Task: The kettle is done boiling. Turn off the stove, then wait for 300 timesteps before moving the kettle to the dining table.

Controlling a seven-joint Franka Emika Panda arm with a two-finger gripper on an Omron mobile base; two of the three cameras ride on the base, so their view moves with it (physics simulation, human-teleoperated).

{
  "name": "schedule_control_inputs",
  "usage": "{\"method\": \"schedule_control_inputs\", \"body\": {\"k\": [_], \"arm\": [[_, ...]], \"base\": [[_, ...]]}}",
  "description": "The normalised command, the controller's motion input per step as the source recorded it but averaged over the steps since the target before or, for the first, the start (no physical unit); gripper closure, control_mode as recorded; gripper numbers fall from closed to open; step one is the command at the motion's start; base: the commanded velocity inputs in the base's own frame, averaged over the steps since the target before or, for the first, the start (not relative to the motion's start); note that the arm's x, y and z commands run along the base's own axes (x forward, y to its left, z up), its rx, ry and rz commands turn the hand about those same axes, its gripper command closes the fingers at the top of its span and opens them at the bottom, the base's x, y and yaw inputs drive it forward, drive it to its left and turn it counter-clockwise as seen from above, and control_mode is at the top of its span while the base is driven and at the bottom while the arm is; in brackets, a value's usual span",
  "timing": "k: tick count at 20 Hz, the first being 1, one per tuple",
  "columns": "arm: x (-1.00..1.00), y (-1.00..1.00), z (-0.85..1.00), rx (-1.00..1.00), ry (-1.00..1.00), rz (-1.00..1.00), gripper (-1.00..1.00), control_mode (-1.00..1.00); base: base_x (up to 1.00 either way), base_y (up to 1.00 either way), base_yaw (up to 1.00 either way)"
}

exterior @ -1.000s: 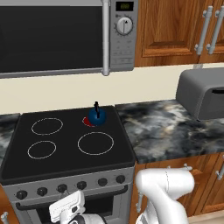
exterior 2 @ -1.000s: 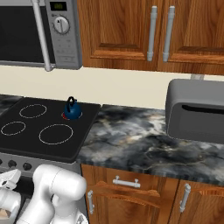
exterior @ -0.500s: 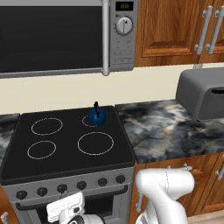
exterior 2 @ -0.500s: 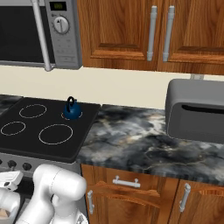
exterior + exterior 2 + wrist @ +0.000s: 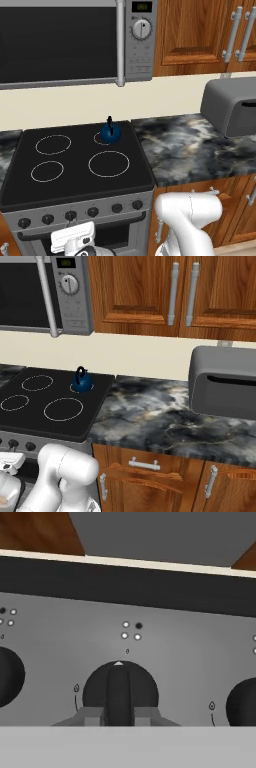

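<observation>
The gripper pinches a dark knob on the front of the stove, and the blue kettle sits on the back burner

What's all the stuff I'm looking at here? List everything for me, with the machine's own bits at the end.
kettle: one, dark blue with a thin black handle, on the stove's back right burner ring.
stove: one, black glass top with four white rings, steel front.
knobs: a row, dark, along the stove front; the hand view shows one close up with its ridge upright.
microwave: one, steel with a dark door and a dial, above the stove.
counter: dark marbled, right of the stove.
bread box: one, grey, on the counter at right.
cabinets: brown wood, silver handles, above and below the counter.
arm: one, white, low in front of the stove.
gripper: one, dark tips, shut on the middle knob.
</observation>
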Motion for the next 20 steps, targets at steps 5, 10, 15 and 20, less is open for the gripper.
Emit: {"method": "schedule_control_inputs", "body": {"k": [5,10,15,20], "arm": [[0.0,-0.01,0.03,0.29,0.0,0.05,1.0,-1.0],[0.0,0.0,-0.03,0.13,0.0,0.01,-1.0,-1.0],[0.0,0.0,-0.01,0.01,0.0,0.0,-1.0,-1.0],[-0.07,0.06,0.03,0.0,-0.03,0.0,-1.0,-1.0]], "base": [[0.0,0.0,0.0],[0.0,0.0,0.0],[0.0,0.0,0.0],[0.0,0.0,0.0]]}}
